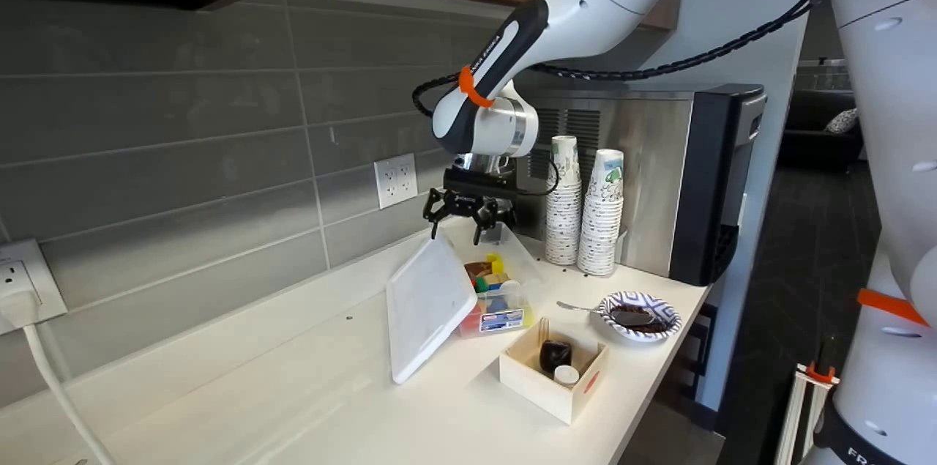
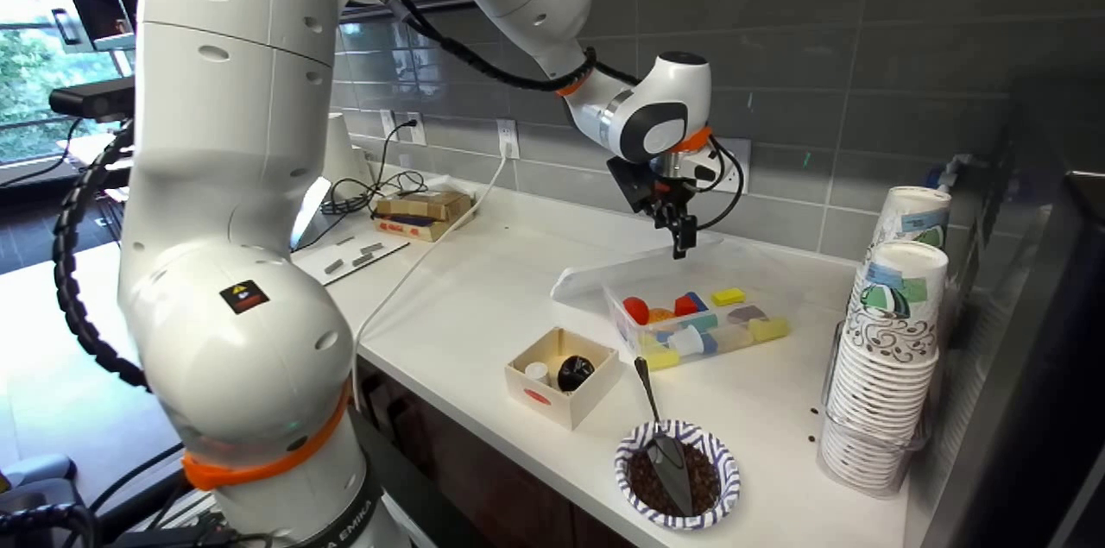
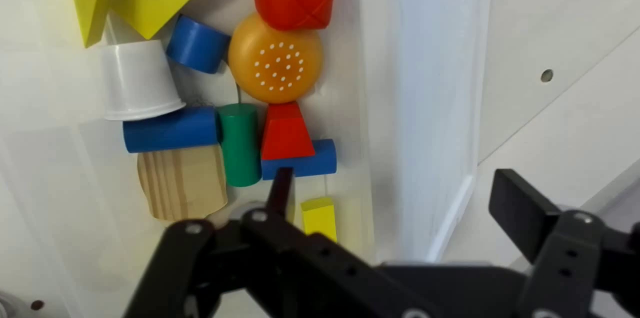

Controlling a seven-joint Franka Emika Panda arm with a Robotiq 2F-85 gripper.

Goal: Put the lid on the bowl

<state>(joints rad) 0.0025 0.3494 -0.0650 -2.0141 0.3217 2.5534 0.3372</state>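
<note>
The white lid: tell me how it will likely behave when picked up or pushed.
The lid is probably light for its size, since it looks thin. It's likely fairly stiff: it shows no clear sag. Pushed, it may slide or tip, as it stands tilted, apparently leaning on the tub.

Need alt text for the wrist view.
Open black two-fingered gripper, with a tilted, flat white plastic lid showing between its spread fingers. At picture left, a translucent plastic tub holds red, blue, green and yellow blocks, a white plastic cup and a round orange piece with white dots.
</note>
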